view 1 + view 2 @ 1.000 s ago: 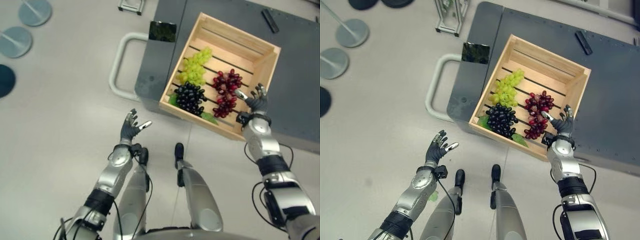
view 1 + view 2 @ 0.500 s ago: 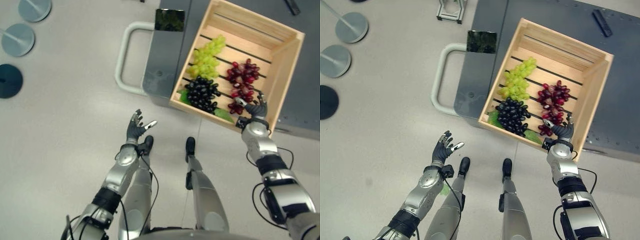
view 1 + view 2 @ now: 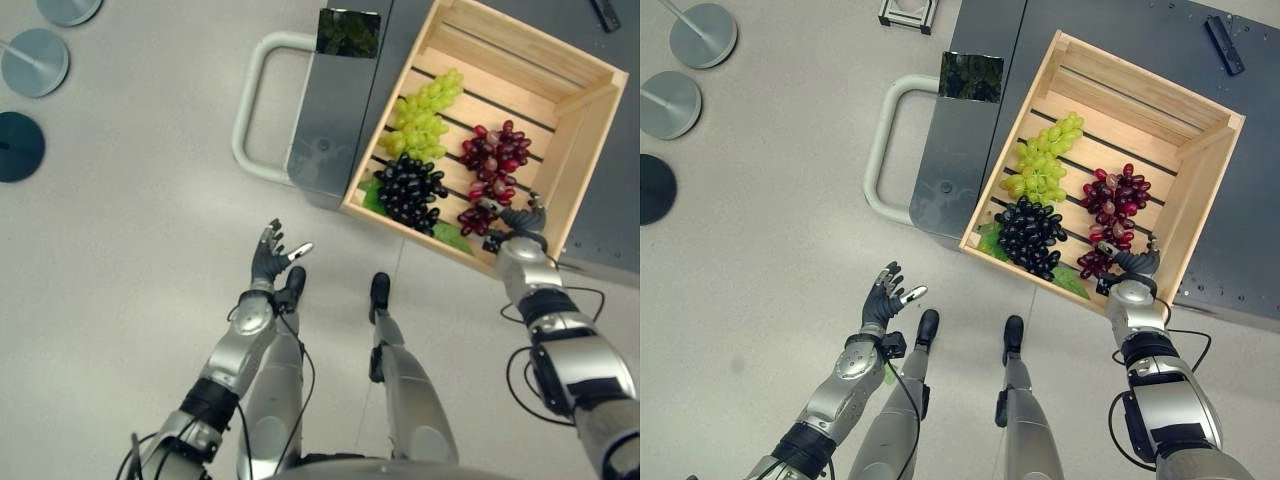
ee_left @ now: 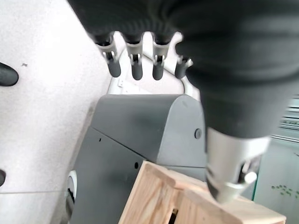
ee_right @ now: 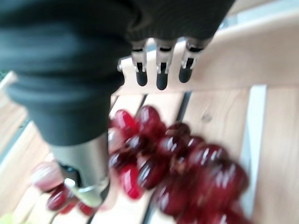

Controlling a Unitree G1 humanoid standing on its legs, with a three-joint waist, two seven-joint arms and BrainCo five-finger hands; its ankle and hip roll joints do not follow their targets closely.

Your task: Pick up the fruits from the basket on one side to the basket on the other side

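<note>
A wooden crate sat on a dark grey cart with a pale looped handle at its left end. Inside the crate lay three bunches: green grapes toward the far left, black grapes at the near left corner with a green leaf beside them, and red grapes to the right. The right hand was over the crate's near right corner, just at the near end of the red grapes; in its wrist view the fingers extended straight above the red bunch and the thumb stood apart, nothing grasped, so the hand was open. The left hand was held over the bare floor, well apart from the cart, fingers spread and relaxed, holding nothing. Three round bases stood on the floor at far left.
</note>
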